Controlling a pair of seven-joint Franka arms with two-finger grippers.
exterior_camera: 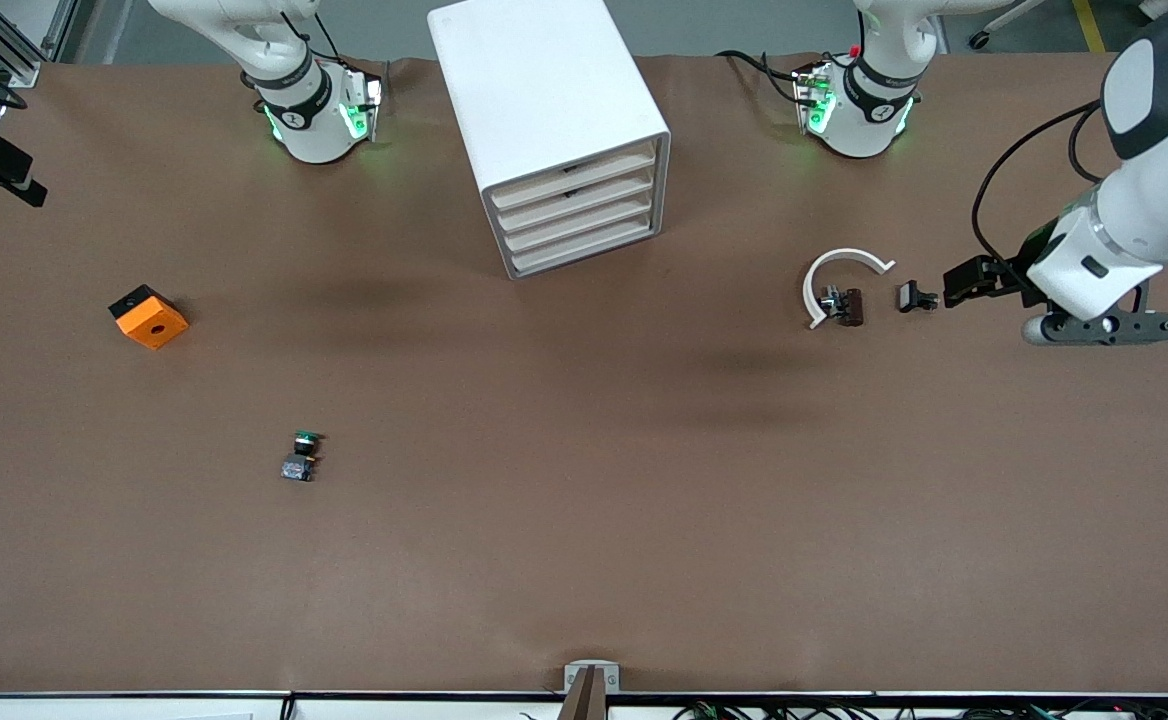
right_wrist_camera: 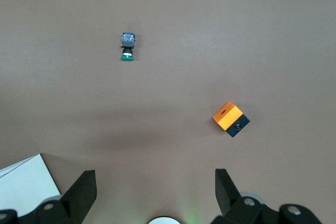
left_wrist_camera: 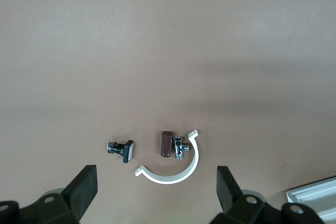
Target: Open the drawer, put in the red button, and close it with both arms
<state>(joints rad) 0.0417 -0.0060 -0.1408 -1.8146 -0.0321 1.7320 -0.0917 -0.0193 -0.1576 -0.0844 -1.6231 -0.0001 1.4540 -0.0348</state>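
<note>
**Both jaws released, drawer shut**

Right gripper (right_wrist_camera: 155, 188) is over the counter (exterior_camera: 584, 520) above the orange block (exterior_camera: 149, 320) and green-capped button (exterior_camera: 301, 455). The cabinet's (exterior_camera: 544, 90) top drawer (exterior_camera: 574, 180) is flush. Left gripper (left_wrist_camera: 155, 190) is over the white clip (exterior_camera: 839, 262). Red button: cannot tell.

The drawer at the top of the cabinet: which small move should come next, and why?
Probably move the left hand toward the front of the top drawer to pull it open. All four drawers look shut, so nothing can go in yet. Both hands are open and empty; the right hand hangs over the table near the orange block.
</note>
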